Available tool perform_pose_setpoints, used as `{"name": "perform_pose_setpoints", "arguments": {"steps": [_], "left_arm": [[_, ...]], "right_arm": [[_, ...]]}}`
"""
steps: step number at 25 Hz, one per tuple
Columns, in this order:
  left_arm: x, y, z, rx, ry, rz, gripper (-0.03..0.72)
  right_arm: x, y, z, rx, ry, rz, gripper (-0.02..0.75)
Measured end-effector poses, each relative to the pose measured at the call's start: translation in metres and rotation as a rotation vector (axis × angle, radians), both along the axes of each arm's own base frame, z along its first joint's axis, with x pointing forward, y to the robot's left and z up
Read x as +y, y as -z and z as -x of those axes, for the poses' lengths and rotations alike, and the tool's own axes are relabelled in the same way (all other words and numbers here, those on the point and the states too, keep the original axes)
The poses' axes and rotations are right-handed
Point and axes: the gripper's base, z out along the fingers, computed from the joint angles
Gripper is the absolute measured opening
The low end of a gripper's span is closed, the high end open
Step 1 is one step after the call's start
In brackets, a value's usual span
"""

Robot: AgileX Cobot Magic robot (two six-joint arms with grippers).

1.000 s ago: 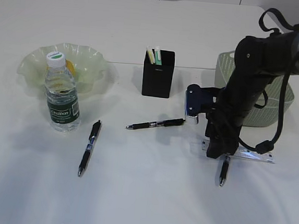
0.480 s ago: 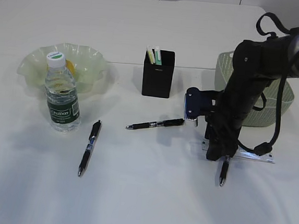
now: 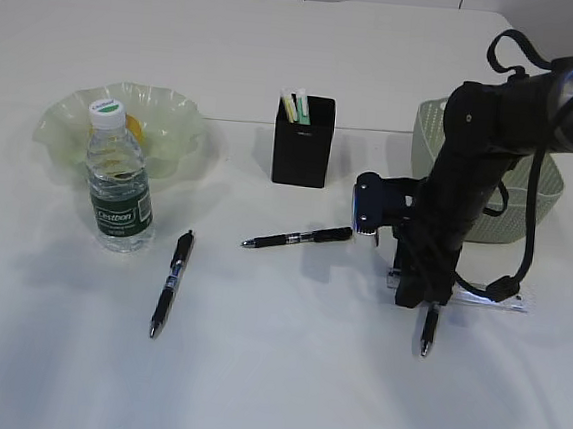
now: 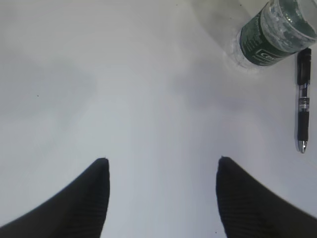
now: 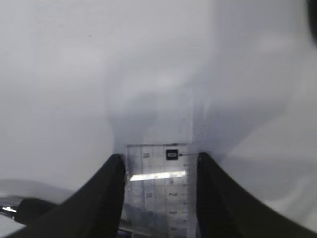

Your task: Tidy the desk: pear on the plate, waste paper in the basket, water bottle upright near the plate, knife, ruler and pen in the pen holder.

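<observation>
On the desk's right side, just in front of the sage green perforated basket (image 3: 540, 182), the short clear plastic ruler (image 5: 159, 191) lies flat, its long axis running left-right in the exterior view. Your right gripper (image 5: 157, 163) stands straight down over its left end, black fingers (image 5: 106, 186) flanking the ruler's two long edges. The jaws sit snug against those edges, though you cannot tell whether they grip yet. A black pen (image 3: 428, 329) lies just beside the gripper, towards you. The matte black square pen holder (image 3: 304, 141) stands to the left and further back. Your left gripper (image 4: 161, 171) is spread wide over bare white tabletop, well away, so the right arm is nearer.
</observation>
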Motion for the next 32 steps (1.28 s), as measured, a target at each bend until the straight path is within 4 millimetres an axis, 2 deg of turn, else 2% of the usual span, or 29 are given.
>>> {"name": "perform_pose_setpoints", "arguments": {"steps": [4,11,13,22,28,32], "left_arm": [[0.000,0.000,0.000,0.000,0.000,0.000,0.475],[0.000,0.000,0.000,0.000,0.000,0.000,0.475],[0.000,0.000,0.000,0.000,0.000,0.000,0.475],[0.000,0.000,0.000,0.000,0.000,0.000,0.475],[0.000,0.000,0.000,0.000,0.000,0.000,0.475],[0.000,0.000,0.000,-0.002,0.000,0.000,0.475]], "right_arm": [[0.000,0.000,0.001,0.006,-0.003,0.004,0.278],[0.000,0.000,0.001,0.006,-0.003,0.004,0.272],[0.000,-0.005,0.001,-0.005,-0.003,0.002,0.271],[0.002,-0.062,0.005,-0.137,0.023,-0.073,0.271],[0.008,-0.104,0.009,-0.260,0.083,-0.202,0.271],[0.014,-0.121,0.007,-0.331,0.144,-0.307,0.271]]}}
